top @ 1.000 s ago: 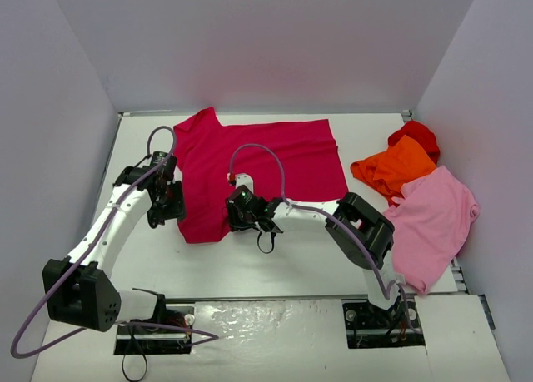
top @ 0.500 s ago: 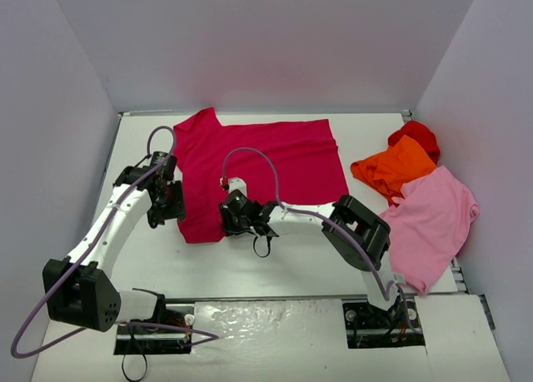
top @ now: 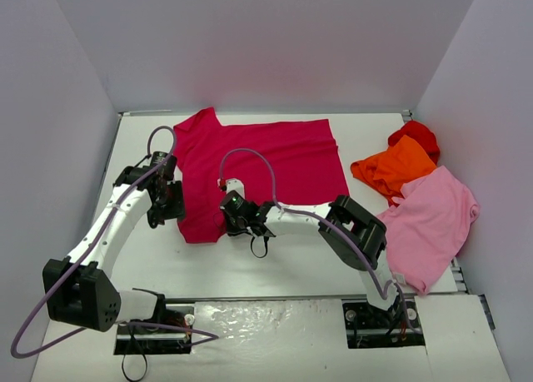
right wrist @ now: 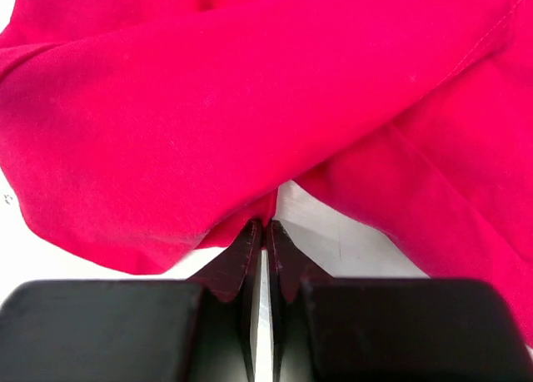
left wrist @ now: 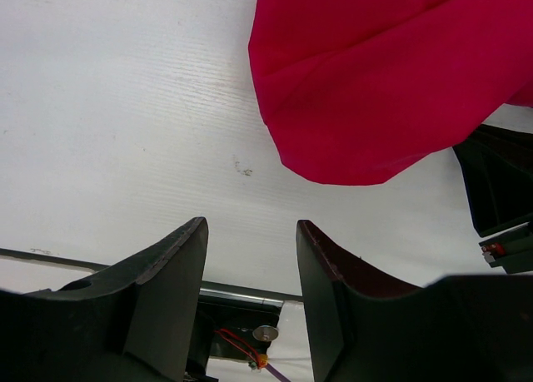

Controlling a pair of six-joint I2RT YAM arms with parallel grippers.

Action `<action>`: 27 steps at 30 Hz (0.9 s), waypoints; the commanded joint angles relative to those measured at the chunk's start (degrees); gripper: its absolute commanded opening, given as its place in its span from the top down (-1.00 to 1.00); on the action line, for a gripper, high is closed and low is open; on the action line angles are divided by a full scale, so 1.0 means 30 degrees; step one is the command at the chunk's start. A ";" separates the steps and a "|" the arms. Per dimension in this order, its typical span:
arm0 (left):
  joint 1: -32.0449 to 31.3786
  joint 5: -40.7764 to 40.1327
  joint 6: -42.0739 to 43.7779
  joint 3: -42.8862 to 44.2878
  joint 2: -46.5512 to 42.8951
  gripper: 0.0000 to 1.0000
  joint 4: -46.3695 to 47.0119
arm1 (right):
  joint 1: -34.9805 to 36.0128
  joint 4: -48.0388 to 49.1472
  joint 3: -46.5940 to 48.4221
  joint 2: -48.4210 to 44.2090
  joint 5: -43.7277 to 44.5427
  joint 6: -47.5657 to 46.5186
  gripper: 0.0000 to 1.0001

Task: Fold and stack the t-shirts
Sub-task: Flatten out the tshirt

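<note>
One crimson t-shirt spread; right gripper pinching its hem; left gripper open beside it.

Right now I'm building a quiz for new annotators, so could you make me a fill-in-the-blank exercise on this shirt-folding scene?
1. The right gripper is ____ on the near edge of the crimson t-shirt.
2. The left gripper sits beside that shirt, ____ and holding nothing.
3. In the heap at the right, the light pink t-shirt lies nearest the arms, the bright red t-shirt farthest, and the ____ one between them.

Missing words: shut; open; orange.
</note>
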 commanded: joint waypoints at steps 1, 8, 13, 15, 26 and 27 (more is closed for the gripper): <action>0.0078 -0.0135 0.0280 0.0211 -0.0310 0.12 0.0247 | 0.0312 -0.2260 -0.0777 -0.0412 -0.0410 0.0033 1.00; 0.0107 -0.0018 0.0280 0.0215 -0.0486 0.12 0.0318 | 0.2268 -0.3938 -0.0368 -0.2799 -0.1665 0.0079 1.00; 0.0078 0.0154 0.0289 0.0190 -0.0628 0.12 0.0514 | 0.3996 -0.4411 0.0422 -0.3431 -0.2669 0.0733 1.00; 0.0078 0.0212 0.0328 0.0151 -0.0667 0.13 0.0513 | 0.4506 -0.4411 0.0861 -0.3224 -0.2942 0.0909 1.00; 0.0078 0.0253 0.0661 -0.0270 -0.1127 0.12 0.0396 | 0.5562 -0.3250 0.1930 -0.3102 -0.3775 0.1325 0.12; 0.0079 0.0291 0.0662 -0.0270 -0.1148 0.12 0.0378 | 0.5542 -0.3268 0.1872 -0.3414 -0.3324 0.1398 -0.06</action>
